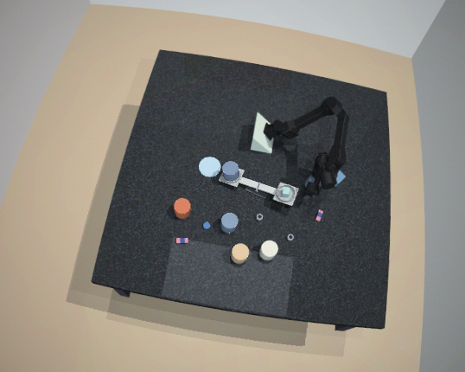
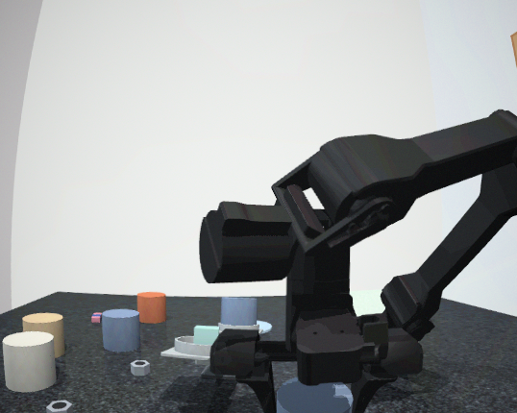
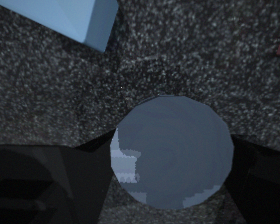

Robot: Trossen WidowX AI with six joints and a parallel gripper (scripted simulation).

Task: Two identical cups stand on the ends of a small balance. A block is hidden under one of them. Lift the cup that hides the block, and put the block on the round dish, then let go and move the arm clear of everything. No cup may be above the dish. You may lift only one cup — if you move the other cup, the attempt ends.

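My gripper (image 2: 314, 402) (image 3: 160, 131) is shut on a blue-grey cup (image 1: 308, 181) (image 2: 301, 396) (image 3: 181, 135), to the right of the balance (image 1: 267, 189) in the top view. The cup's base is hidden, so whether it touches the table cannot be told. The mint block (image 1: 286, 192) (image 2: 206, 334) sits uncovered in the ring on the balance's near-arm pan. The other blue-grey cup (image 1: 231, 170) (image 2: 238, 310) stands upright on the far pan. The pale blue round dish (image 1: 208, 167) (image 2: 265, 327) lies beside that pan, with no cup above it.
A blue box (image 1: 340, 177) (image 3: 66, 17) lies close to the held cup. A pale green wedge (image 1: 261, 137) stands by the arm base. Orange (image 1: 182, 208), blue-grey (image 1: 229, 222), tan (image 1: 239, 253) and white (image 1: 269, 250) cylinders stand forward; nuts and striped blocks (image 1: 319, 214) lie around.
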